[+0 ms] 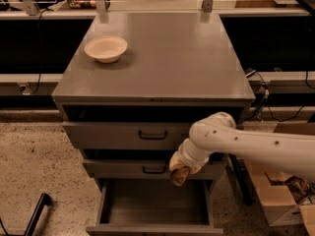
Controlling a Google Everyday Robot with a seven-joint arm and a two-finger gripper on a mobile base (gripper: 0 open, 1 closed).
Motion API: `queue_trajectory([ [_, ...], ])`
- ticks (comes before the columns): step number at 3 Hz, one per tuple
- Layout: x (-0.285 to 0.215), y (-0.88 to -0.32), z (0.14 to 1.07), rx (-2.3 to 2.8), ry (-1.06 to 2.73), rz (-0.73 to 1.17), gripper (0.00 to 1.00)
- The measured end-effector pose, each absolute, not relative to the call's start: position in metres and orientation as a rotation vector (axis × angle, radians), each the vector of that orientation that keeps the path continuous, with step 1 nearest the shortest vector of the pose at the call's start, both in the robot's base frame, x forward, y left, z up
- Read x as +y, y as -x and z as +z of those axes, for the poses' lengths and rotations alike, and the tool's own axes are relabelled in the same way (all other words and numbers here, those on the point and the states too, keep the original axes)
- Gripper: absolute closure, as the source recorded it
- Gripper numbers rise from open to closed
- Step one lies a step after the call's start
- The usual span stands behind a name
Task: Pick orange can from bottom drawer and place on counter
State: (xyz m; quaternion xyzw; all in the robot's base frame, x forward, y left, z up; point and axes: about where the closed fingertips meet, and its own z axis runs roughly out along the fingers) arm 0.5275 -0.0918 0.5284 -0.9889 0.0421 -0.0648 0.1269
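The bottom drawer (155, 203) is pulled open under the two shallower drawers, and the part of its grey interior that I see holds nothing. My gripper (179, 175) hangs from the white arm's wrist, above the drawer's right rear part and in front of the middle drawer. It is shut on the orange can (180, 176), a small orange-gold shape sticking out below the wrist. The fingers themselves are mostly hidden by the wrist and can. The counter (167, 58) is the broad grey top of the cabinet, above the gripper.
A cream bowl (105, 48) sits on the counter's far left. A cardboard box (283, 200) stands on the floor to the right of the cabinet. Cables (261, 85) hang at its right side. A black bar (35, 215) lies at the bottom left.
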Motion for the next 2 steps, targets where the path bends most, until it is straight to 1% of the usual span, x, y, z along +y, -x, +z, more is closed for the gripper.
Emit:
queue_trajectory([
  [1, -0.087, -0.472, 0.589, -0.011, 2.844, -0.193, 1.0],
  [2, -0.083, -0.462, 0.644, -0.09, 2.84, -0.255, 1.0],
])
